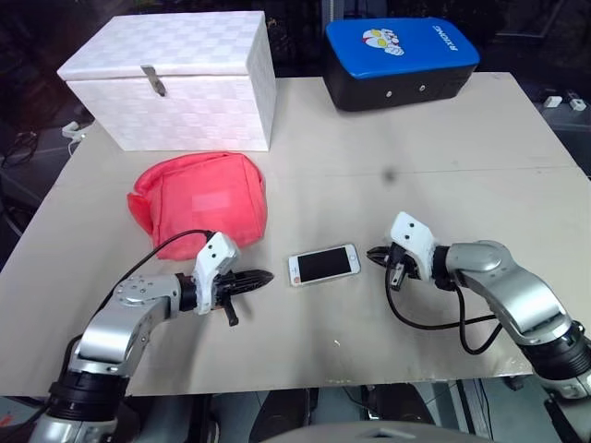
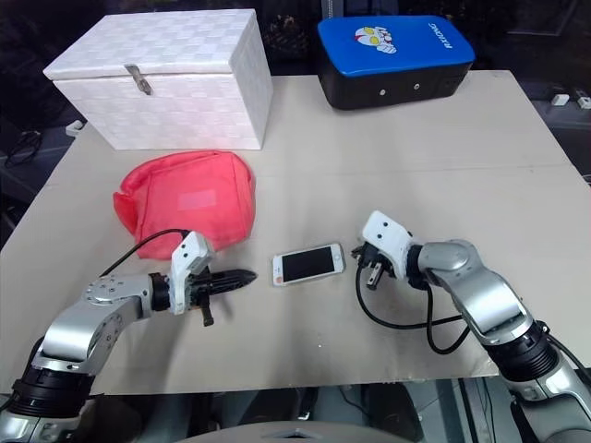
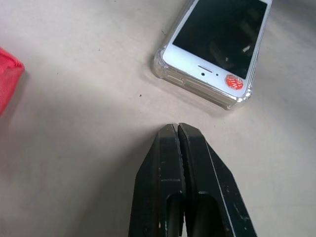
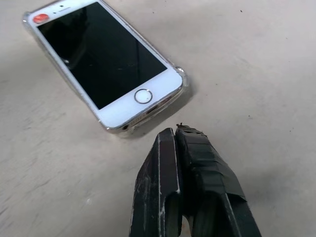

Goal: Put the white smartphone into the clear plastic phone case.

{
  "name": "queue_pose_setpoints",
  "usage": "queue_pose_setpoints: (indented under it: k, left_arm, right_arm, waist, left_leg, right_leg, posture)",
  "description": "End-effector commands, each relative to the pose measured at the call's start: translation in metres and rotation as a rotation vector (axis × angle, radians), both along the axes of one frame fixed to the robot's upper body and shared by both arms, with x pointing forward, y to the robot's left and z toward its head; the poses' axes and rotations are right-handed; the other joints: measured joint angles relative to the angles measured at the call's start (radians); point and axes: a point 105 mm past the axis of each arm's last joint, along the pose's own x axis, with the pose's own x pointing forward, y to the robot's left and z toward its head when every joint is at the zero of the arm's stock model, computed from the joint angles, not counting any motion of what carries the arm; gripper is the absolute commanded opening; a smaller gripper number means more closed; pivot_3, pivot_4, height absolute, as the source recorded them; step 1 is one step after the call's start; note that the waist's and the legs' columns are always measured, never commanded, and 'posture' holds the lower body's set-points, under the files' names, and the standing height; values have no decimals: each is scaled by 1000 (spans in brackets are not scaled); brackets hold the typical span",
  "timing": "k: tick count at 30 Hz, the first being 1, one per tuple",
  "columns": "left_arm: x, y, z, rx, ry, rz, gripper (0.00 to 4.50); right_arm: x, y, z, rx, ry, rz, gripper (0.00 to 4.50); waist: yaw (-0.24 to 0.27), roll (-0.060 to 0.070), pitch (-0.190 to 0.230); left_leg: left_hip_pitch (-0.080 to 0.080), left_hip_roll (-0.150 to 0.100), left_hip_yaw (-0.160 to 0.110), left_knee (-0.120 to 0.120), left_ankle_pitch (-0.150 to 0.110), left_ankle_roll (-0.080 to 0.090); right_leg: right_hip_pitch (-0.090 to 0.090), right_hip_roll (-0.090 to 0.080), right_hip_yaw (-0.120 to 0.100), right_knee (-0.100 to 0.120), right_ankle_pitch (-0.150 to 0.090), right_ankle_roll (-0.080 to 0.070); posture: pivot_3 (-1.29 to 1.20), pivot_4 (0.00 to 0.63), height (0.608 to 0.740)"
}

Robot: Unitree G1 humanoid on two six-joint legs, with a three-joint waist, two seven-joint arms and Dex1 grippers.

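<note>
Between the two tools on the tabletop, white smartphone sits seated in the clear plastic phone case; stiff, slick, so I'd pinch its long edges. Left tool and right tool both pinched together, empty.

The phone, screen up and seated in the clear case, is seen lying on the table just beyond the closed right gripper.

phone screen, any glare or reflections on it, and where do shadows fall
Left wrist view: the white smartphone screen shows faint pale reflections, and a soft shadow lies beside the clear plastic phone case. Right wrist view: small glints on the glass, with a shadow under the phone's near end.
</note>
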Motion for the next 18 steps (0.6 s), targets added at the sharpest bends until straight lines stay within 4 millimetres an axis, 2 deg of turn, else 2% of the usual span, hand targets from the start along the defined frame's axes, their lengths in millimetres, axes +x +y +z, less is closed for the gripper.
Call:
queue_pose_setpoints:
  k: [1,6,14,18]
  left_arm:
    - [5,-13,-5,8,-12,-28,62]
    - [11,-28,-9,-6,-15,-37,62]
    - [18,-40,-16,6,-28,-66,62]
    - [20,-44,-16,2,-32,-75,62]
  right_arm:
    - [-1,8,8,-16,-48,39,0]
    - [-2,12,5,-49,-59,70,0]
    - [-1,26,5,-86,-96,141,0]
    - [-4,31,2,-117,-120,188,0]
  waist:
    - [3,0,0]
    - [9,0,0]
    - [24,0,0]
    - [24,0,0]
  left_leg:
    - [0,0,0,0,0,0]
    - [0,-1,0,2,0,0]
    - [0,-1,0,12,0,0]
    - [8,-1,0,14,0,1]
  right_leg:
    - [0,0,0,0,0,0]
    - [0,0,0,2,0,0]
    - [1,0,-1,12,0,0]
    - [9,0,-1,13,0,0]
  posture:
    - [0,150,740]
    - [0,150,740]
    - [0,150,740]
    - [0,150,740]
